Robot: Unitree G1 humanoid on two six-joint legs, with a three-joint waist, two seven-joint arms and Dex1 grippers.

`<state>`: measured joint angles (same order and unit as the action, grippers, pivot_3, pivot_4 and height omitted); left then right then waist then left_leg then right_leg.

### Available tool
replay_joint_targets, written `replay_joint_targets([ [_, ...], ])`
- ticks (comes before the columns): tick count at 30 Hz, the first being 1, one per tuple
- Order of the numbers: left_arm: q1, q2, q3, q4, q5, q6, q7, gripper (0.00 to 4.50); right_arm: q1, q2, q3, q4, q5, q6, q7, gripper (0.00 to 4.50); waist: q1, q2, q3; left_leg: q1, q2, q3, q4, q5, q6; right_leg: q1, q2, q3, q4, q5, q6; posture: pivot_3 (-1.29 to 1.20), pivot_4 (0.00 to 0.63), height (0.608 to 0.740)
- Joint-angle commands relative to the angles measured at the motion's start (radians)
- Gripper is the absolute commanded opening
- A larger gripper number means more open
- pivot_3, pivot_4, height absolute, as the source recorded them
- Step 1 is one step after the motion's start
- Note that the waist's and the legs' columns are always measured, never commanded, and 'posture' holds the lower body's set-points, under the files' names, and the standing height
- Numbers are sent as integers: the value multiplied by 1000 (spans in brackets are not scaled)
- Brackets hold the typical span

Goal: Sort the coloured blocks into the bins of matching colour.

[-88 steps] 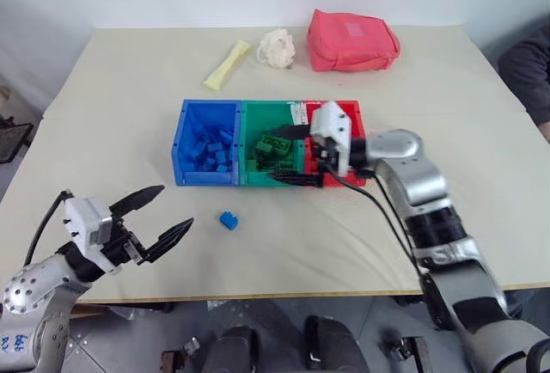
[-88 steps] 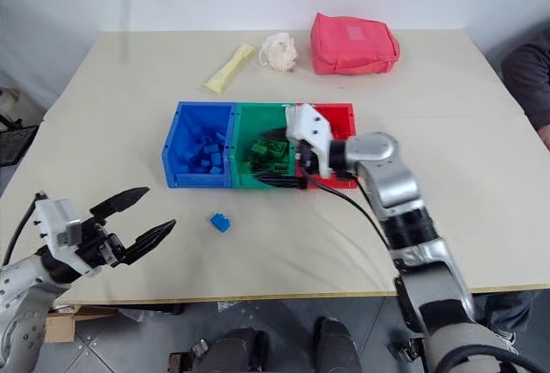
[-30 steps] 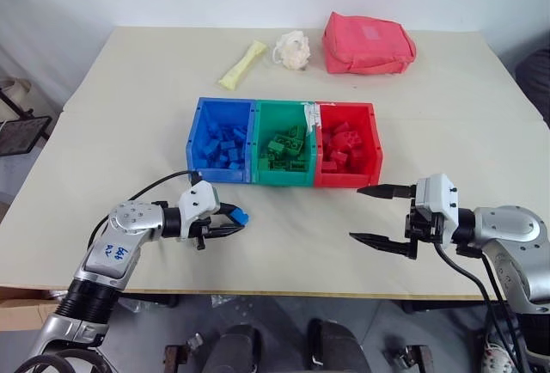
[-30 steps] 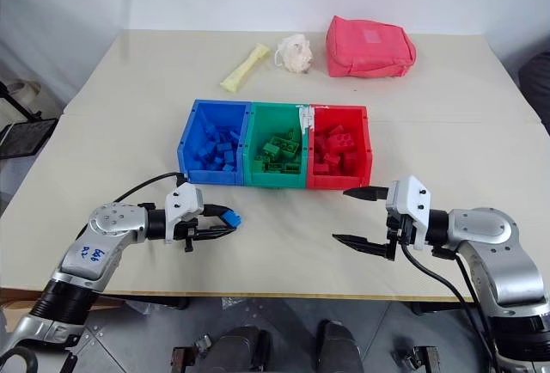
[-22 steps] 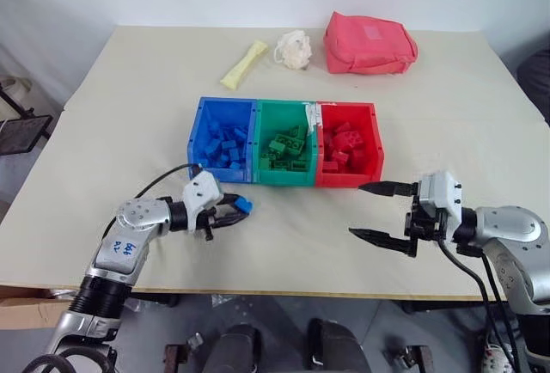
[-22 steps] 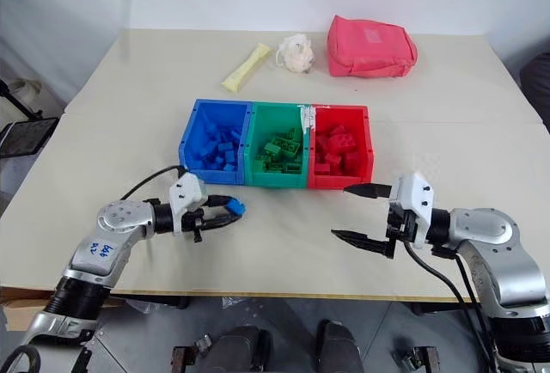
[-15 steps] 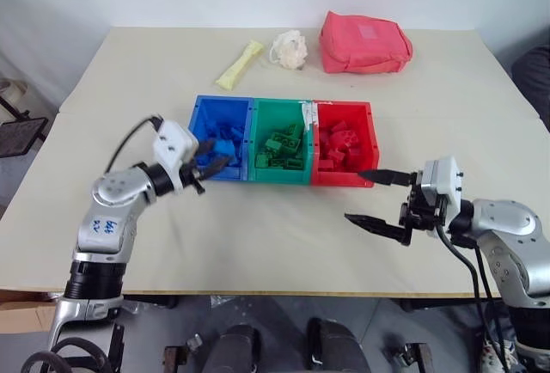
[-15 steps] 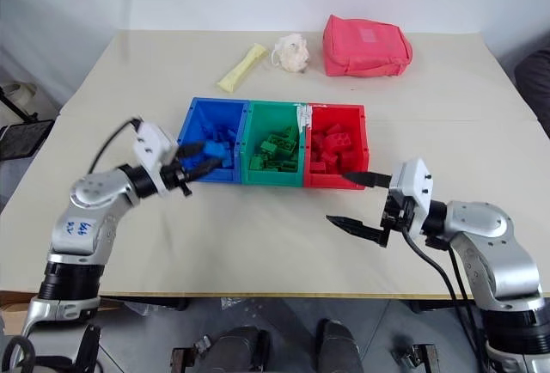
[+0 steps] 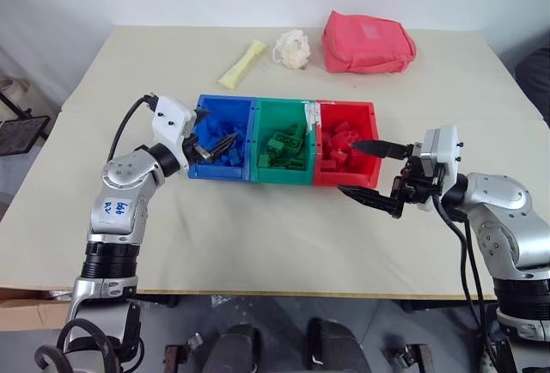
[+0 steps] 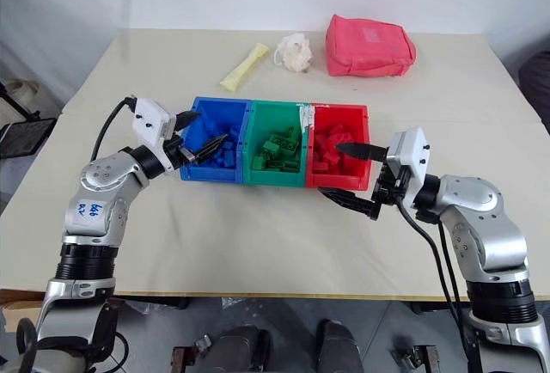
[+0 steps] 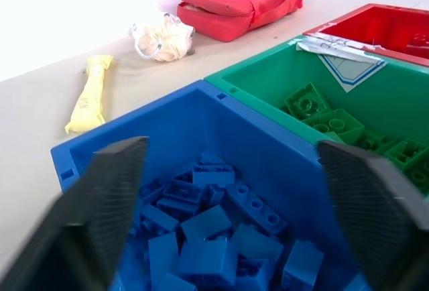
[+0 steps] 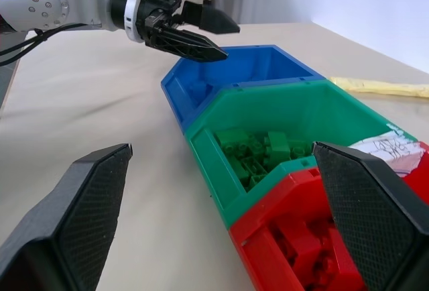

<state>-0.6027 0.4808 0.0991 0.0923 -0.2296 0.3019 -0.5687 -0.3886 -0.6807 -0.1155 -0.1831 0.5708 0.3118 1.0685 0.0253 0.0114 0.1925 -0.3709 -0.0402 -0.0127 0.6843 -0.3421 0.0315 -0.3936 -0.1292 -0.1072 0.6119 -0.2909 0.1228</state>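
Observation:
Many blue blocks (image 11: pixel 214 237) lie piled in the blue bin (image 9: pixel 219 173), the left one of three joined bins. The green bin (image 9: pixel 282 175) holds green bricks and the red bin (image 9: pixel 331 178) holds red ones. My left gripper (image 9: pixel 215 131) hovers open just over the blue bin's near left corner, with nothing between its fingers (image 11: pixel 107 197). My right gripper (image 9: pixel 348 167) stands open at the red bin's front right corner, one finger over its rim and one in front of it, holding nothing.
A red fabric pouch (image 9: pixel 368 42), a white crumpled wad (image 9: pixel 294 48) and a yellow packet (image 9: pixel 242 64) lie at the table's far side. A paper label (image 11: pixel 342 63) leans on the green bin's right wall. Bare table stretches in front of the bins.
My left gripper carried a blue block from the table up over the blue bin and opened; the block is no longer in it. My right gripper rose toward the red bin.

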Motion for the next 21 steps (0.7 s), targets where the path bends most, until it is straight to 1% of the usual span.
replay_joint_targets([
  [1, -11, 13, 25, -23, -20, 5, -5, 4441, -21, -4, -9, 6, 4, -11, 12, 4500, 0, 0, 0, 0, 0, 0, 0, 0, 0, 0, 0, 0, 0, 0, 0, 0, 150, 740],
  [4, 10, 38, 34, -49, -32, 36, -24, 4441, -30, -9, -7, 27, -3, -18, 25, 4500, -1, 0, 0, 0, 0, 0, 0, 0, 0, 0, 0, 0, 0, 0, 0, 0, 150, 740],
  [7, 72, 100, 32, -113, -38, 41, -89, 4441, -45, -18, -4, 68, -18, -31, 52, 4500, -5, 0, 0, 0, 0, 0, 0, 0, 0, 0, 0, 0, 0, 0, 0, 0, 150, 740],
  [10, 134, 141, 61, -163, -119, 88, -174, 4441, -58, -39, -5, 117, -35, -50, 95, 4500, -5, 0, 0, 0, 1, 1, -1, 0, 0, 0, 0, 1, 0, 0, 0, 0, 150, 740],
  [15, 319, 263, 209, -180, -235, 89, -344, 4441, -63, -149, 5, 304, -113, -164, 268, 4500, -6, 0, 0, 0, 1, 0, 0, 0, 0, 0, -1, 4, -1, 0, 0, 0, 150, 740],
  [18, 417, 299, 282, -180, -264, 73, -383, 4441, -66, -184, -9, 398, -106, -215, 353, 4500, -4, 0, 0, 0, 1, 0, -1, 0, 0, 0, -2, 3, -2, 0, 0, 0, 150, 740],
  [21, 492, 323, 325, -189, -277, 78, -409, 4441, -76, -200, -28, 469, -109, -251, 392, 4500, -4, 0, 0, 1, 1, 0, -1, 0, 0, 1, -3, 3, -3, 0, 0, 0, 150, 740],
])
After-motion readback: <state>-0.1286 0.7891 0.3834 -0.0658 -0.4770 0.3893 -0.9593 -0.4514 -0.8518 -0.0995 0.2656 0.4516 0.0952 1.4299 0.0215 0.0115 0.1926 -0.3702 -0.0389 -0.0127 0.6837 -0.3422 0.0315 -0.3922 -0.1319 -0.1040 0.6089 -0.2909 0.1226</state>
